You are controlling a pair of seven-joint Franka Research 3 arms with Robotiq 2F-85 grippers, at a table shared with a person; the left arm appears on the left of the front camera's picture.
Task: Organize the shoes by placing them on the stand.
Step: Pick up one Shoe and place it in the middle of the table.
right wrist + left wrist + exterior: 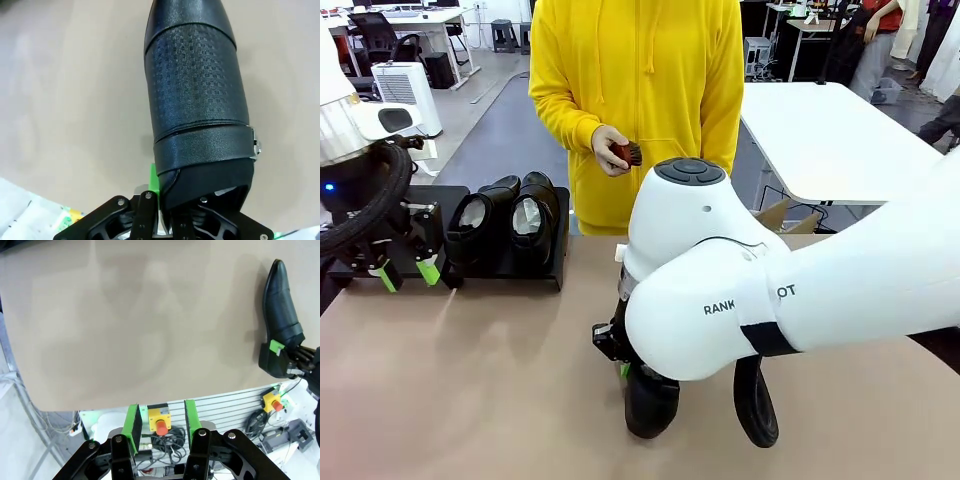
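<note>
We see the right claw (167, 220) clamped on the heel rim of one shoe (195, 100), low over the table (470, 380) near its front edge. Two more shoes (505, 225) sit side by side on the stand (555, 235) at the far left. Beside it our left claw (405, 272) hangs partly open, gripping nothing. Beyond the far edge, a hand (608, 148) holds a brush (628, 153).

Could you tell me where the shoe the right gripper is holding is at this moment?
The shoe sits on the bare tan tabletop near the middle front in the front view, gripped by the right gripper at its heel opening, apart from the stand at the left.
</note>
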